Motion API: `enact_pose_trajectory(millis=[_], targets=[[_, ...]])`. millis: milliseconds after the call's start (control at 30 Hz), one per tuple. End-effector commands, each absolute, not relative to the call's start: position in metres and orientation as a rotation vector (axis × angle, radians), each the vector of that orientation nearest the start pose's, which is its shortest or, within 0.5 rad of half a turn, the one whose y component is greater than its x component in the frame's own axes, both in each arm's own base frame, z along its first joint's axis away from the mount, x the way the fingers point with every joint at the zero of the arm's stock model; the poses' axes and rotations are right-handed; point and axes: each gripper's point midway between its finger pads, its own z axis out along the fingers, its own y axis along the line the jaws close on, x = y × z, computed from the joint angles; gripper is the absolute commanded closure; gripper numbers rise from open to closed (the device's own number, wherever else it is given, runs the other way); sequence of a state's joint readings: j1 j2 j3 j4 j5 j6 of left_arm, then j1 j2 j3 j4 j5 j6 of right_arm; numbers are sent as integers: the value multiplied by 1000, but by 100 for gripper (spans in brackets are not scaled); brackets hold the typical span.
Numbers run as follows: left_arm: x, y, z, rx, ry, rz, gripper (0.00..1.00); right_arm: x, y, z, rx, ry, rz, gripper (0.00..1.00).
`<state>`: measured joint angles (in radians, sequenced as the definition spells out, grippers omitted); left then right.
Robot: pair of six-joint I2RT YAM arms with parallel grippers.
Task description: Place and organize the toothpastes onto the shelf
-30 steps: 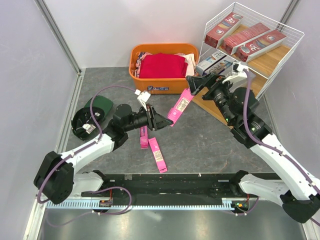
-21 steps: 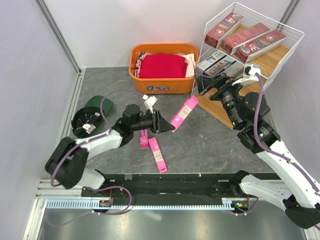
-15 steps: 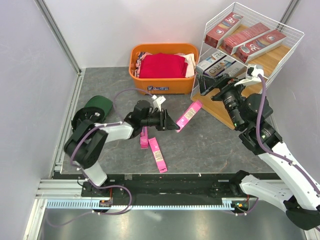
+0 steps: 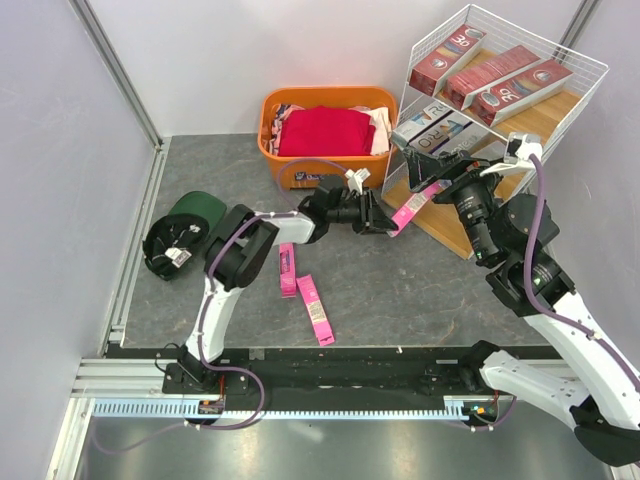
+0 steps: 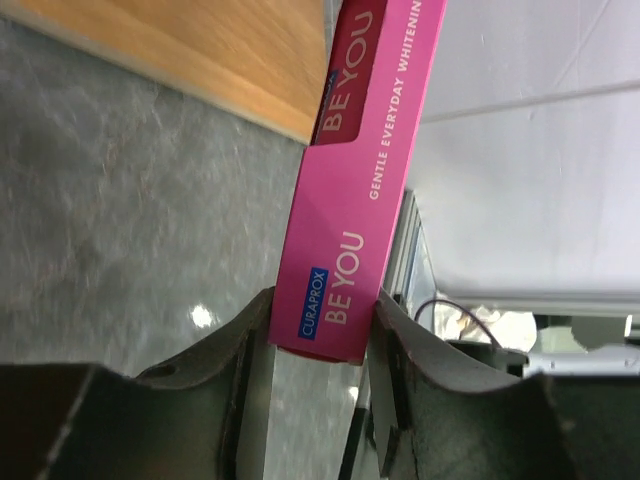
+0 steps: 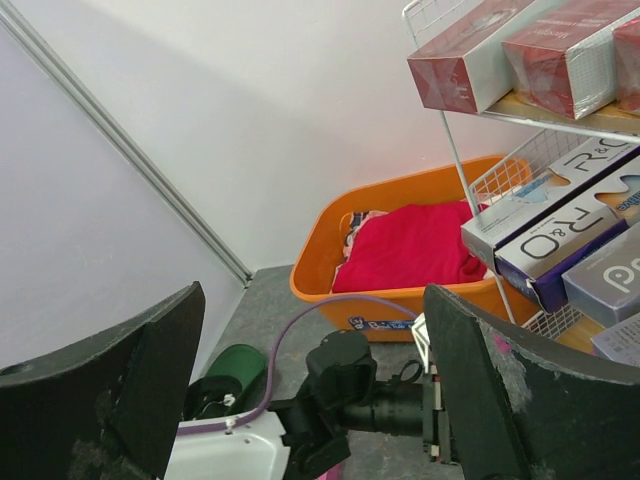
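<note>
Grey bench [image 4: 400, 290] fills the white-walled booth. At the back, an orange basket [image 4: 275, 150] holds folded red clothes [image 4: 322, 130]. Beside it to the right stands the shelf [image 4: 548, 122]: three dark red boxes [image 4: 500, 80] lie on its top board and silver-grey and purple boxes [image 4: 432, 128] on the middle one. Two pink toothpastes [image 4: 315, 308] lie loose on the bench, well apart from the shelf.

The left claw [image 4: 385, 222] is narrowed onto a pink toothpaste box [image 4: 415, 205], gripping its lower end, with the far end over the front edge of the bottom board. The right claw [image 6: 315, 300] gapes wide, holding nothing, well above that box.

A second ago the held box hung over mid-bench, in front of the basket. The left arm has since stretched right to the shelf, while the right arm drew back.
</note>
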<state>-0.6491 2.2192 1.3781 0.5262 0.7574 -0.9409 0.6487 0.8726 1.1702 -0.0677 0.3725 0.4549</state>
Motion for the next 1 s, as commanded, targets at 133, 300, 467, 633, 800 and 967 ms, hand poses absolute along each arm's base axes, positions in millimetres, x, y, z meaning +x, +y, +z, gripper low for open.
enact_pose_trajectory(millis=[133,300,467,633,800,967], targets=[[387,-497,132,216,2109,-1821,77,274,140,469,200,1358,630,2],[403,-523,128,189,2126,-1785,74,273,137,468,196,1362,614,2],[420,-528,116,78,2167,-1699,69,271,134,466,200,1366,600,2],[428,-523,113,30,2175,-1630,50,271,133,466,199,1369,595,2],[430,-514,114,28,2167,-1549,29,270,134,466,194,1370,599,2],[427,-501,128,47,2139,-1492,17,270,135,464,186,1377,602,2]])
